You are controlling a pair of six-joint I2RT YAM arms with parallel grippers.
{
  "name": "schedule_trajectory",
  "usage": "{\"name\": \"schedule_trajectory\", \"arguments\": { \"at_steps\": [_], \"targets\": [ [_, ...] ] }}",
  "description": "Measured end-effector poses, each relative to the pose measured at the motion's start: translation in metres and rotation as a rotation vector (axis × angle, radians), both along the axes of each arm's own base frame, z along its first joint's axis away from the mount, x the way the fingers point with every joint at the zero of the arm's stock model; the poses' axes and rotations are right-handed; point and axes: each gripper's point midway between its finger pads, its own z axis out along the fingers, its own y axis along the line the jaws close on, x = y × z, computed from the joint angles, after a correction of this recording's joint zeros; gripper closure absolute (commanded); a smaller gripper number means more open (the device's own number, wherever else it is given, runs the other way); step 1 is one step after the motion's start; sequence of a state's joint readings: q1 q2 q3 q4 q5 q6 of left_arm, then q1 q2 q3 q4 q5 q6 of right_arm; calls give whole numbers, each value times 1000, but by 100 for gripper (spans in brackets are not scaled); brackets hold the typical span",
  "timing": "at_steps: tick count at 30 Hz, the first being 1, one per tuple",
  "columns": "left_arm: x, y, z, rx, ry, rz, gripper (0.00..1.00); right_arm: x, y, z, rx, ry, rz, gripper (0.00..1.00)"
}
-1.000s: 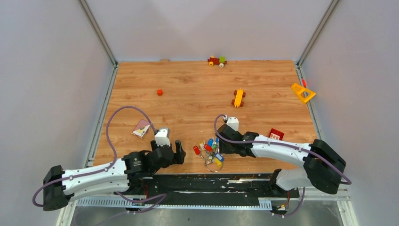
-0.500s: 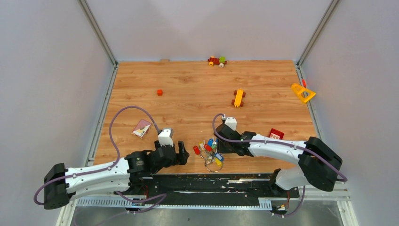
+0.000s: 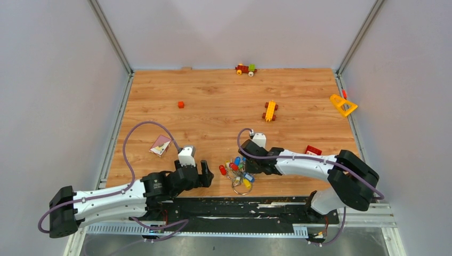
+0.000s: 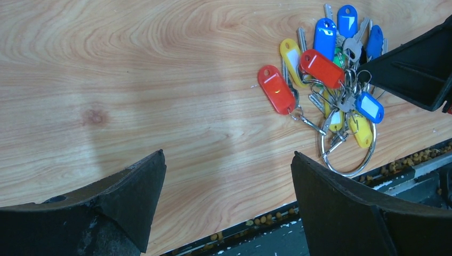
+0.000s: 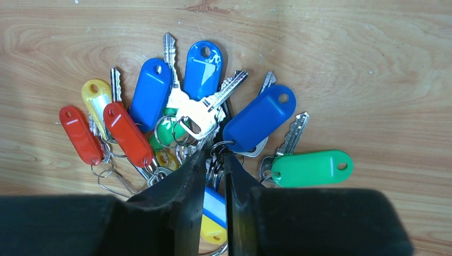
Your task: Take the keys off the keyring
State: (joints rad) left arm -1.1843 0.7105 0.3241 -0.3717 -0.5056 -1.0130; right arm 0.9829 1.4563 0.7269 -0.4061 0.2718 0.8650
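Observation:
The keys (image 3: 236, 167) lie in a bunch near the table's front edge, with blue, red, yellow and green tags fanned out (image 5: 202, 69). The keyring (image 4: 346, 174), a silver wire loop, lies at the bunch's near side. My right gripper (image 3: 249, 166) is over the bunch from the right. Its jaws (image 5: 216, 154) are closed to a narrow gap on the small silver rings at the bunch's middle. My left gripper (image 3: 205, 173) is wide open and empty (image 4: 228, 154), low over bare wood just left of the keys.
A pink card (image 3: 160, 144) lies left of the left wrist. A red brick (image 3: 313, 152) sits behind the right forearm. A small red brick (image 3: 180, 104), a yellow toy car (image 3: 270, 110), a yellow triangle (image 3: 342, 105) and a toy train (image 3: 245, 69) lie farther back.
My left gripper has moved a little right, toward the keys. My right arm has shifted slightly left and stays at the bunch. The keys have barely moved.

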Motion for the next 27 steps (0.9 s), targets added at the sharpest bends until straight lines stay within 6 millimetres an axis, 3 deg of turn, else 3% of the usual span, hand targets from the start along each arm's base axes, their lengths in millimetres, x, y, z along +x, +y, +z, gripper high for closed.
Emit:
{"name": "schedule_trajectory", "arguments": {
  "at_steps": [5,12,14,22,27],
  "targets": [
    [-1,2,-4,7,3,1,6,3,0,1,-1,-12,-16,99],
    [1,7,6,-20,-28,12,5,6,-8,10,-32,-53,-7,100],
    [2,8,14,-47,-50,10,5,7,-11,20,-25,-80,3,100],
    [4,9,61,-196,-182,-32,5,8,0,94,148,-245,112,100],
    [5,11,83,-251,-268,-61,5,1,6,110,190,-282,205,100]
  ]
}}
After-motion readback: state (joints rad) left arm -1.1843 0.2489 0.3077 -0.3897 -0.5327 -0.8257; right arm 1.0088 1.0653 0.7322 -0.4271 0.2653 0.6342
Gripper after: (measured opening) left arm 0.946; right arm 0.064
